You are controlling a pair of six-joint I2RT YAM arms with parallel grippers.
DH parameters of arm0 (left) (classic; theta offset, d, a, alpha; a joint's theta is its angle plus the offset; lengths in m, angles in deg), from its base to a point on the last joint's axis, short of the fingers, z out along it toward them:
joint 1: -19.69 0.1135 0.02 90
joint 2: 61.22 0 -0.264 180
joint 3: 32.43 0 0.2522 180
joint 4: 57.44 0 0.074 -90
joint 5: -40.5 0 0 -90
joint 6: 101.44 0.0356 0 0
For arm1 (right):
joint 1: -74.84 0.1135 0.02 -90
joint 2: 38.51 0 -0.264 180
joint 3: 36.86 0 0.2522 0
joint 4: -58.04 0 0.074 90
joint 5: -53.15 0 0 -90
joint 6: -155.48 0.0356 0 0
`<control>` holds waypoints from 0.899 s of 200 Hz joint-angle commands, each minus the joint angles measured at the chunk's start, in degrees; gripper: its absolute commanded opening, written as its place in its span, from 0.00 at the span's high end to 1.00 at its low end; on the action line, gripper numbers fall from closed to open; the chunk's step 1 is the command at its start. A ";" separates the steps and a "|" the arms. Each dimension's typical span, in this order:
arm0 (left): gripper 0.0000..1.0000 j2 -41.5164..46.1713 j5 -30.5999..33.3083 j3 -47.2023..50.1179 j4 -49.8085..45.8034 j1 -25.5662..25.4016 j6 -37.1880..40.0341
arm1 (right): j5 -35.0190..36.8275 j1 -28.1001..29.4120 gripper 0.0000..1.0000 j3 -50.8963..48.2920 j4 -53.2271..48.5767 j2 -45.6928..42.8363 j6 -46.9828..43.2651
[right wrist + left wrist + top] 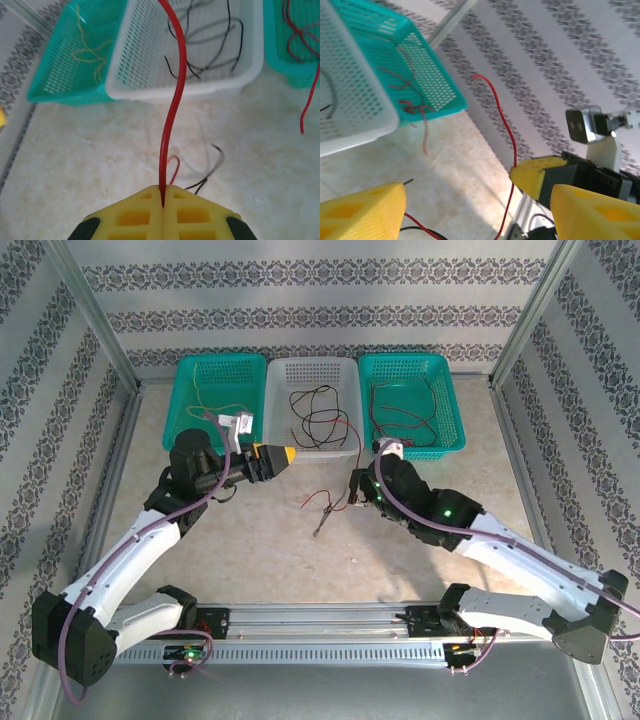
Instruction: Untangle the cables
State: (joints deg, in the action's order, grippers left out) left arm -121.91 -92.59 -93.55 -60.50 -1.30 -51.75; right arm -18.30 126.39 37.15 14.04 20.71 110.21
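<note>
Thin red cable (172,100) pinched in the closed yellow fingers of the right gripper (163,192), arching up over the beige table (250,560). Left gripper (477,200) spread wide alongside. Beyond, loose black cable (320,524) on the tabletop. Farther, more black cables (325,425) inside the white perforated plastic basket (312,362).

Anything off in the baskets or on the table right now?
Yes: a loose red cable droops over the front rim of the right teal basket, hanging outside rather than lying inside. It is not the held red cable in the right tool.
</note>
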 commanded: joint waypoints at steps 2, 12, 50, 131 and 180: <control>0.21 -0.01 -7.23 0.32 11.37 -0.73 -2.57 | 3.75 0.57 1.00 2.90 -0.51 -2.01 -4.76; 0.19 -0.04 -7.82 -0.44 10.68 -1.44 -1.33 | 4.08 0.53 1.00 4.06 -0.87 -2.25 -5.82; 0.18 -1.09 -7.60 -3.25 4.02 -6.40 6.75 | 2.18 0.48 1.00 7.71 0.57 -2.56 -7.97; 0.21 -5.30 -5.10 -5.93 1.69 -15.71 14.07 | -1.73 -0.13 1.00 14.02 3.71 -1.00 -8.26; 0.25 -5.86 -1.67 -6.33 1.08 -17.30 16.68 | -3.60 -0.23 1.00 14.37 5.16 -0.07 -7.77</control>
State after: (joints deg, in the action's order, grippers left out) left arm -127.62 -95.65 -98.01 -58.82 -17.35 -38.23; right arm -20.34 126.37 50.05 17.34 19.90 102.93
